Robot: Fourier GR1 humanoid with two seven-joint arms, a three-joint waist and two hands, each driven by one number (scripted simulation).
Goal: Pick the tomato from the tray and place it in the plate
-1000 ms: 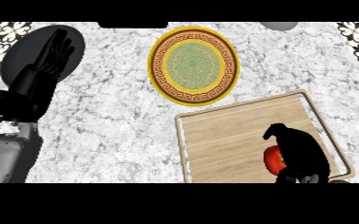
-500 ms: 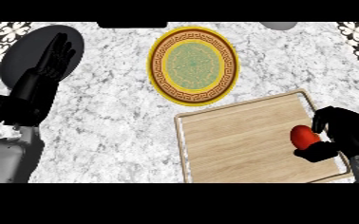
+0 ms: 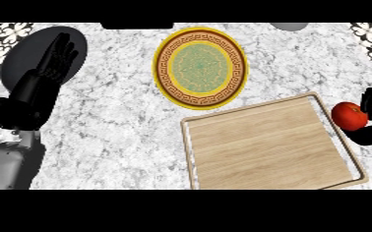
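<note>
Tomato [image 3: 349, 116]: lifted off tray [image 3: 269, 145], now mid-right frame edge, right hand [image 3: 363, 135] fingers clamped round it; plate [image 3: 200, 68] next.
Left hand [image 3: 52, 61]: upper left, fingers apart, resting.

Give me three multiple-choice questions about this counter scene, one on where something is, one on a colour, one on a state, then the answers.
1. Where is the tomato?
A. on the plate
B. past the tray's right edge, at the right hand
C. beside the left hand

2. What colour is the plate's rim?
A. yellow
B. blue
C. white

3. How is the left hand?
A. curled round the tomato
B. pressing on the tray
C. open, fingers up, resting at the view's left

Answers:
1 B: the tomato shows right of the tray, against the dark right hand at the view's edge.
2 A: a yellow band rings the plate.
3 C: its straight fingers point up, holding nothing.
</note>
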